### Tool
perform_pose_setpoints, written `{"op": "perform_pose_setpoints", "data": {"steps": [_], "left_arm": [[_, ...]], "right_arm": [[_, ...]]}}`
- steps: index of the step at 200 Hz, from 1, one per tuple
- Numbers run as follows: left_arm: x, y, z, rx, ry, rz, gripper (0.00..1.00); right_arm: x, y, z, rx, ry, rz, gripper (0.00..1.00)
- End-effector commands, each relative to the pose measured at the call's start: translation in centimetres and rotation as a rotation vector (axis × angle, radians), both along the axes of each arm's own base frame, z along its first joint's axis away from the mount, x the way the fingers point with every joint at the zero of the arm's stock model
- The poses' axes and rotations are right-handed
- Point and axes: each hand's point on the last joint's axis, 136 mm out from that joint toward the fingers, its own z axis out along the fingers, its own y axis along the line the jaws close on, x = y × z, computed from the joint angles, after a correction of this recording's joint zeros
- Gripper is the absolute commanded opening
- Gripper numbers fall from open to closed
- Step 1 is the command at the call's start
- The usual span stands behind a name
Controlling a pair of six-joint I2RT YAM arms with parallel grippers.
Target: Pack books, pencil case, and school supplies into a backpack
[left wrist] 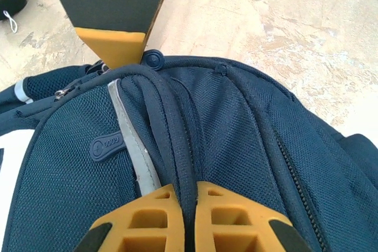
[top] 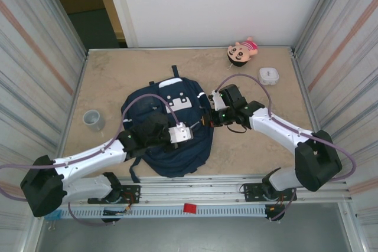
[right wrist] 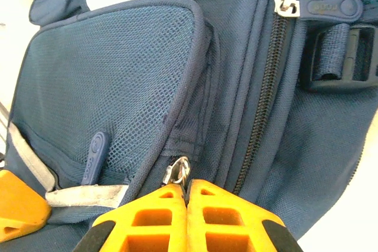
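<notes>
1. We saw the left claw (left wrist: 186, 198) almost fully closed. Its ribbed orange fingers (left wrist: 147, 219) pinched a raised fold of navy cloth on the backpack (left wrist: 248, 146), just beside a flat grey stripe (left wrist: 133, 146).
2. The right claw (right wrist: 187, 196) was fully closed, its fingertips meeting on a small metal zip pull (right wrist: 178, 171) below a mesh pocket (right wrist: 106, 87).
3. The backpack lay flat in the middle of the table (top: 118, 81), towards the near edge. Both claws were close together at its right side.
4. Its cloth was a coarse navy weave with piped seams. The pocket was open mesh, and a black plastic buckle (right wrist: 342, 57) sat on a strap.
5. The table was beige and mottled like stone. A pink doll (top: 242, 51) and a white rounded box (top: 269, 75) lay far right, well apart from the backpack.
</notes>
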Motion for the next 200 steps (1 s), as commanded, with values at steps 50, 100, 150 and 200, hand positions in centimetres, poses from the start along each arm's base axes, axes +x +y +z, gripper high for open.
{"op": "perform_pose_setpoints", "data": {"steps": [50,100,150,200], "left_arm": [[-3.8,-1.5,2.0,-0.124,0.1,-0.141,0.28],[0.6,1.7,4.1,-0.268,0.268,0.39,0.81],[2.7,12.5,2.1,-0.316,0.37,1.064,0.88],[1.4,16.7,-4.9,-0.299,0.484,1.325,0.86]], "right_arm": [[5.2,-2.8,0.9,-0.087,-0.152,-0.168,0.18],[3.5,-2.9,5.0,-0.148,-0.213,-0.174,0.83],[3.2,0.2,2.7,-0.252,-0.197,-0.082,0.91],[2.7,0.9,-4.4,-0.294,-0.089,-0.078,0.89]]}}
